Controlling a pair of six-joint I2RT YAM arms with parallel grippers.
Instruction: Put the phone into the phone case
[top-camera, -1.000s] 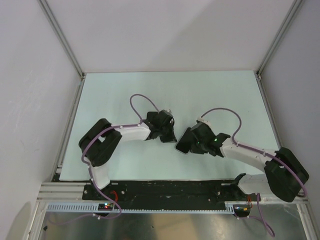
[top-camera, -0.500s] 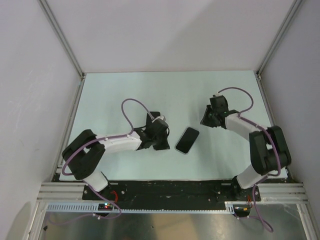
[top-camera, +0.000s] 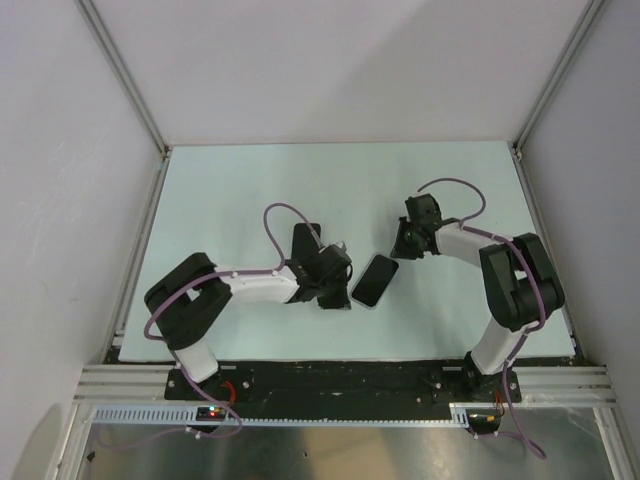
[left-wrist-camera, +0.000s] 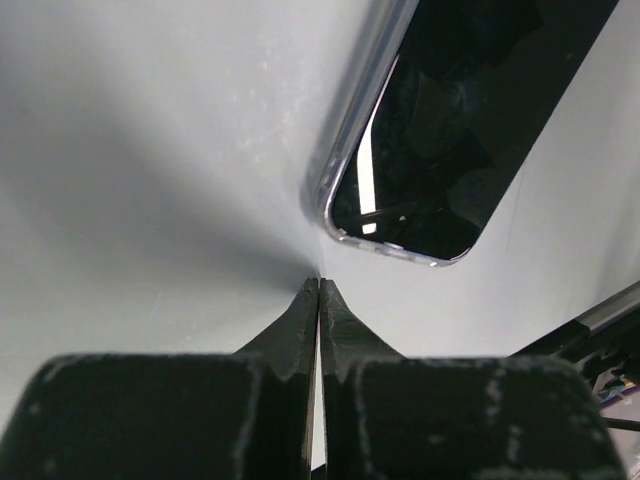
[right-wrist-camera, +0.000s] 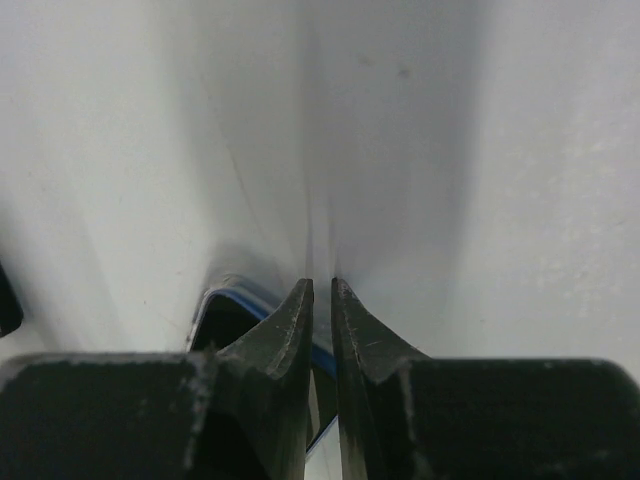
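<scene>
Clear plastic: watching for it along the phone's edge. Starting at the left, finding the left fingers (left-wrist-camera: 318, 292) clenched tip to tip with nothing between them, down at the pale counter (top-camera: 250, 190) and seemingly touching it, just beside a rounded corner of the phone (left-wrist-camera: 450, 120) but apart from it. Reading the phone case (left-wrist-camera: 360, 100) as the see-through rim running along that black slab, lying flat with it near the middle of the counter, between the two arms. Judging the phone as already sitting in the shell, though not being able to tell about full seating at every corner. Treating the step in hand, then, as turning the phone on the counter rather than picking up. Using the closed tips as a blunt pusher: pushing sideways at the phone's edge close to a corner, to turn the slab on the counter. Moving rightward, finding the right fingers (right-wrist-camera: 321, 290) all but closed, leaving only a thin slit with nothing in it, poised just past the phone's other end; not being able to tell about contact there. Bracing at that end while pushing at the other, turning the slab little by little.
</scene>
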